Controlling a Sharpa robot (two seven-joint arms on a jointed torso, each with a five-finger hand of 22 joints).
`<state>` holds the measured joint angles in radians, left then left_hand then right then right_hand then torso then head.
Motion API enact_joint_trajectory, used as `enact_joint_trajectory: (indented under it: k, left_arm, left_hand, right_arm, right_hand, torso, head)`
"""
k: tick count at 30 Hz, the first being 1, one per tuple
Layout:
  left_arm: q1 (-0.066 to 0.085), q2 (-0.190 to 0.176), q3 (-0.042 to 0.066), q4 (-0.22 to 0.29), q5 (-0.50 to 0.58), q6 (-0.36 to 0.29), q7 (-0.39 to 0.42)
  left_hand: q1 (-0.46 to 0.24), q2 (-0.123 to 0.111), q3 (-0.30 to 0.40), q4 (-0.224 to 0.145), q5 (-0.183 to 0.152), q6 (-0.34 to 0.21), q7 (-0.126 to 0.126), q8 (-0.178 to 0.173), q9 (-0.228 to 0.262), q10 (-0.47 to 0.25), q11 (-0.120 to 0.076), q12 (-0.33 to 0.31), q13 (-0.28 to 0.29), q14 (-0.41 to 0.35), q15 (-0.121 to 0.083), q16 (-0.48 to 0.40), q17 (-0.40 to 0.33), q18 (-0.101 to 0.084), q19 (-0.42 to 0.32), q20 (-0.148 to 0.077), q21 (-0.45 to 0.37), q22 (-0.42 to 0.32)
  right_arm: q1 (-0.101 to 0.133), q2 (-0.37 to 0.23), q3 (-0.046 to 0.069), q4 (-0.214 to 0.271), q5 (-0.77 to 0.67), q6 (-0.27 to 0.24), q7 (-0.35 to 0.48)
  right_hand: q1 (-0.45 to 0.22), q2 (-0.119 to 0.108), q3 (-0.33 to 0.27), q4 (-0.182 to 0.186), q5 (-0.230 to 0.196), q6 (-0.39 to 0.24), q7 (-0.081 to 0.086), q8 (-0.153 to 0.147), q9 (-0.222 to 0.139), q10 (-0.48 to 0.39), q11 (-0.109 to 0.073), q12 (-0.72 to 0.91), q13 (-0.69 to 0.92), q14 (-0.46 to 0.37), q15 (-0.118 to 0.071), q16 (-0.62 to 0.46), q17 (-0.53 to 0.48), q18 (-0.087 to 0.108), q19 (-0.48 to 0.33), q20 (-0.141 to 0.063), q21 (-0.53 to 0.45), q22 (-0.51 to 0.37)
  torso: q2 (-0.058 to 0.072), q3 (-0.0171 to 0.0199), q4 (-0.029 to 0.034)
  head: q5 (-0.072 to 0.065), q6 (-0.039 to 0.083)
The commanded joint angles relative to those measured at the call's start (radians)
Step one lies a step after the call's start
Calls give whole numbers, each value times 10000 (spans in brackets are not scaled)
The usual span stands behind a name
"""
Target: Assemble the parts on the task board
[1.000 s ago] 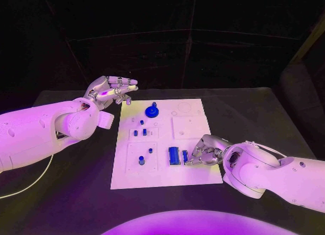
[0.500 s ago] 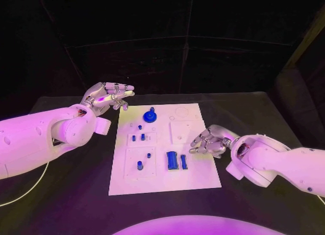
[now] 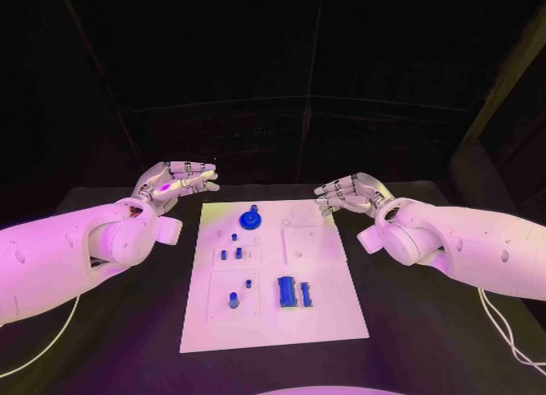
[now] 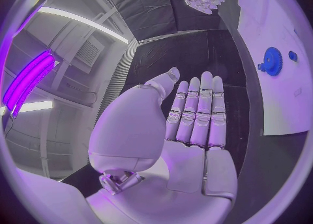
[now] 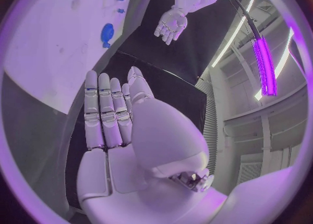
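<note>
Now the blue parts (image 3: 289, 291) all seem to sit on the task board (image 3: 273, 329), and the left hand (image 3: 175, 178) and right hand (image 3: 350, 194) hang above it, fingers apart, holding nothing, so little looks left.

Bulky white arms (image 3: 71, 251), silver fingers (image 3: 192, 169)

A head camera looks down from above on the task board (image 3: 273, 276). Each wrist camera sits close behind its own palm. All three views share the board's far end.
</note>
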<state>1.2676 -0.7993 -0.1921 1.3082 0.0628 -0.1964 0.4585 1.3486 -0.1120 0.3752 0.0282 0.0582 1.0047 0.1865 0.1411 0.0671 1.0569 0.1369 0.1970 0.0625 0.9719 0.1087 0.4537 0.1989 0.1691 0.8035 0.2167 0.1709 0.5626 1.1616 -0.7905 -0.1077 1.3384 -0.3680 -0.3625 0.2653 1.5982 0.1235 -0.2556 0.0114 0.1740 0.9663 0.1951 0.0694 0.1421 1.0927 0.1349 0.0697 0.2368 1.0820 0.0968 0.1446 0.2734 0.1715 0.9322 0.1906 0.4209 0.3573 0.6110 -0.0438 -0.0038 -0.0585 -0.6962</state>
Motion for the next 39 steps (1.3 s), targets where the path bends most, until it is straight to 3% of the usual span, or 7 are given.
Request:
enact_joint_trajectory:
  k: [1, 8, 9, 12, 21, 23, 39]
  left_arm:
    - [-40, 207, 5, -326, 618, -486, 511]
    - [-247, 929, 9, -1230, 938, -1193, 860]
    - [-239, 869, -1, -1123, 517, -661, 362]
    - [-274, 857, 34, -1055, 497, -753, 366]
    - [-843, 659, 598, 43, 160, -2244, 441]
    - [-1057, 584, 811, 457, 34, -2804, 469]
    - [-2175, 194, 1919, 2615, -627, -5732, 615]
  left_hand:
    - [78, 41, -70, 55, 12, -118, -31, -143, -14, -41, 160, -388, 1, -74, 152, -930, -398, 138, -407, 329, -597, -609]
    - [191, 151, -599, 58, 23, -405, -102, -614, -19, -640, 488, -1212, 4, -298, 524, -2471, -1018, 162, -706, 638, -1060, -1555]
    - [-3952, 1120, -1511, -282, -582, -3245, -629, -1411, -671, -3591, -80, -1970, -625, -3150, 29, -3030, -1287, -507, -2879, -204, -1709, -2732]
    - [-4537, 1120, -1700, -282, -582, -3735, -709, -1411, -671, -4077, -158, -1970, -625, -3559, -28, -3209, -1989, -507, -3238, -334, -1709, -2982]
    - [-7313, 1120, -2337, -282, -582, -5691, -1066, -1411, -671, -6085, -534, -1970, -625, -5466, -360, -3624, -1989, -778, -4719, -898, -1709, -3801]
    - [-7823, 1120, -2454, -282, -582, -6052, -1132, -1411, -671, -6457, -603, -1970, -625, -5820, -1087, -3700, -1989, -778, -4997, -1004, -1709, -3953]
    - [-10507, 1120, -3752, -282, -582, -7942, -1865, -1411, -671, -8403, -1369, -1970, -625, -7669, -1087, -4537, -1989, -1691, -6443, -2167, -1709, -4745]
  right_arm:
    - [31, 444, 20, -731, 1553, 853, 1518]
    - [43, 1481, 66, -2350, 1743, 1135, 1947]
    - [23, 1400, 51, -2174, 1216, 640, 1224]
    - [1, 1375, 71, -2087, 1264, 548, 1250]
    - [-360, 965, 396, -664, 2044, -946, 1669]
    - [-495, 811, 517, -133, 2336, -1503, 1825]
    - [-1116, 105, 1077, 2316, 3680, -4075, 2547]
  right_hand:
    - [-267, 54, -40, -204, -79, -138, 96, -68, -206, -110, 117, -62, -652, -80, 177, -508, -574, 116, 73, 191, -635, -504]
    - [-785, 258, 77, -724, -146, -273, 132, -63, -614, -340, 287, -75, -1643, -88, 291, -830, -1519, 116, 507, 358, -1685, -1396]
    - [-5284, -185, 816, -114, -591, -3049, -485, -694, -1421, -3473, -210, -697, -2368, -3304, -129, -1446, -1821, -516, -2485, -318, -2379, -1993]
    - [-6011, -256, 911, -114, -685, -3490, -580, -694, -1421, -3968, -269, -697, -2368, -3772, -144, -1446, -1941, -516, -2858, -417, -2560, -2149]
    - [-9093, -1235, 1423, -114, -1012, -5399, -1001, -694, -1421, -6122, -604, -697, -2368, -5952, -968, -1446, -2734, -796, -4860, -876, -3068, -2591]
    - [-9641, -1235, 1513, -114, -1740, -5740, -1077, -694, -1421, -6506, -1349, -697, -2368, -6339, -968, -1446, -2734, -797, -5216, -958, -3160, -2669]
    - [-12611, -1235, 2556, -114, -1740, -7580, -1951, -694, -1421, -8577, -1349, -697, -2368, -8437, -968, -1446, -2734, -1715, -7136, -1906, -4209, -3573]
  torso:
    - [-128, -10, -9]
    - [-211, 23, 33]
    - [-162, 11, 27]
    - [-208, 49, 28]
    - [-655, 427, 38]
    - [-668, 438, 38]
    - [-668, 438, 38]
  head:
    - [19, 252]
    - [220, 519]
    - [161, 467]
    - [200, 512]
    - [574, 950]
    - [585, 962]
    - [585, 962]
